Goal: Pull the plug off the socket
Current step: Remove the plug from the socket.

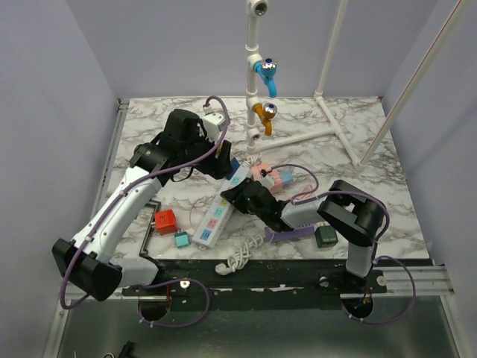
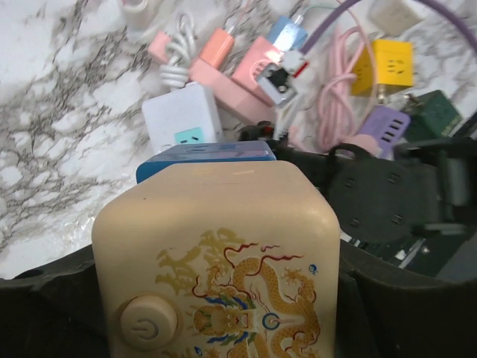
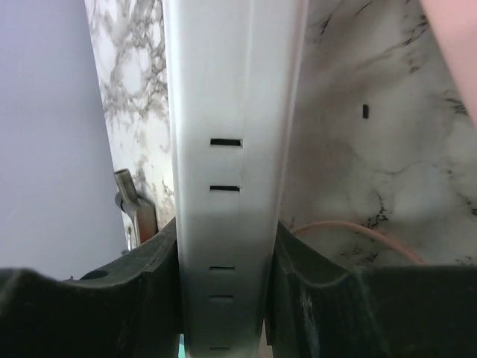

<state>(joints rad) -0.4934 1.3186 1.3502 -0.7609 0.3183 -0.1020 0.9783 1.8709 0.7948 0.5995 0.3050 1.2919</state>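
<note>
My left gripper (image 1: 221,159) is shut on a cream cube plug (image 2: 216,253) printed with a dragon and a power button; it fills the left wrist view between my dark fingers (image 2: 45,313). The far end of the plug is blue (image 2: 182,119). I cannot tell whether the plug is seated or lifted. The white power strip (image 1: 220,209) lies diagonally at table centre. My right gripper (image 1: 240,195) is shut on it across its width; in the right wrist view the strip (image 3: 223,186) runs upright between my fingers (image 3: 305,298).
A pink strip (image 1: 267,177), purple strip (image 1: 291,233), dark green cube (image 1: 325,236), red cube (image 1: 165,220), teal cube (image 1: 181,240) and coiled white cable (image 1: 237,257) lie around. A white pipe frame (image 1: 253,60) with two taps stands behind. A yellow cube (image 2: 391,67) lies beyond.
</note>
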